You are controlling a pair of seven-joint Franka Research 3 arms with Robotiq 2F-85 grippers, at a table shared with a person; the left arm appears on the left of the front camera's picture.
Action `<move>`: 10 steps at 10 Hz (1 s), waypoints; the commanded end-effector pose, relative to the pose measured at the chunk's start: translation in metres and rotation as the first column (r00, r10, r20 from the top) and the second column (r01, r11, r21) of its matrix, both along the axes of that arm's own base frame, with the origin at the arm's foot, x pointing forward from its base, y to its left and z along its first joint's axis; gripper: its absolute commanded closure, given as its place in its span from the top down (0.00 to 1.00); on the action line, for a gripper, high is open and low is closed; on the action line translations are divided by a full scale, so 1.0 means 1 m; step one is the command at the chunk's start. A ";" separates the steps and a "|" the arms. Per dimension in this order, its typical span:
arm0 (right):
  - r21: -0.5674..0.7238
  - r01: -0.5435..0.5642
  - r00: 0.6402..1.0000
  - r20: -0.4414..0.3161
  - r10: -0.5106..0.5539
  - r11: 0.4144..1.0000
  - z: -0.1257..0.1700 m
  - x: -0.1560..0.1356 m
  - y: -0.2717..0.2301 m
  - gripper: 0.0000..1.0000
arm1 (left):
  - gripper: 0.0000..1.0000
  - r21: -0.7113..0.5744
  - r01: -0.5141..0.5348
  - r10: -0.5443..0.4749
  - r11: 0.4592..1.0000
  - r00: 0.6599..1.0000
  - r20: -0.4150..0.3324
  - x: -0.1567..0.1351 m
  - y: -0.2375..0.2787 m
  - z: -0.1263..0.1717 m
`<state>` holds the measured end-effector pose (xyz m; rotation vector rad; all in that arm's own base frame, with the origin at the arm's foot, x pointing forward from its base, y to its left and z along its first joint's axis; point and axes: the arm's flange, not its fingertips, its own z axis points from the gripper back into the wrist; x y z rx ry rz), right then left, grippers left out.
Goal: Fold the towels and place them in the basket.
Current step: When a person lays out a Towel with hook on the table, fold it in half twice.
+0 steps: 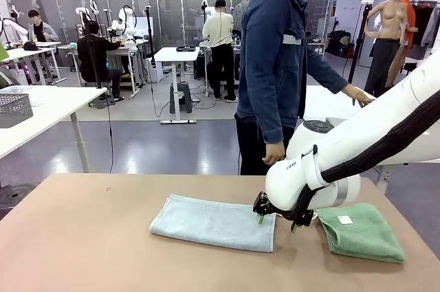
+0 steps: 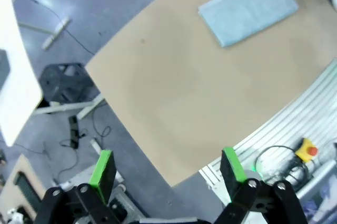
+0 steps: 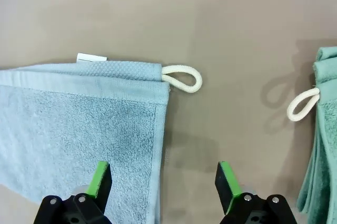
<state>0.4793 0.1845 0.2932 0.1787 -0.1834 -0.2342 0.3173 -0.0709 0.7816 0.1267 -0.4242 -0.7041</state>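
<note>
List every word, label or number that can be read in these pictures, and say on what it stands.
"RAN": dark letters, part of a longer word, on the right arm.
The white label on the green towel: too small to read.
The white tag on the pale blue towel: nothing legible.

right arm [image 1: 309, 161]: white rounded shell, black ribbed cable sleeve | left gripper [image 2: 168, 168], right gripper [image 3: 163, 177]: black, green pads [image 3: 100, 179], screw heads | person [image 1: 278, 65]: blue denim jacket, dark trousers
</note>
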 end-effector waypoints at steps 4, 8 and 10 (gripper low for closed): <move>0.046 0.130 0.991 0.003 -0.131 0.990 -0.006 0.006 0.011 1.00 | 1.00 -0.098 -0.155 0.151 0.983 0.988 -0.043 -0.009 0.040 0.016; 0.022 0.172 0.985 0.002 -0.172 0.985 -0.011 0.010 0.017 1.00 | 1.00 -0.072 -0.142 0.140 0.987 0.990 -0.022 -0.005 0.046 0.014; -0.035 0.148 0.989 -0.012 -0.148 0.988 -0.008 0.012 0.026 1.00 | 1.00 -0.072 -0.142 0.140 0.987 0.990 -0.022 -0.005 0.046 0.014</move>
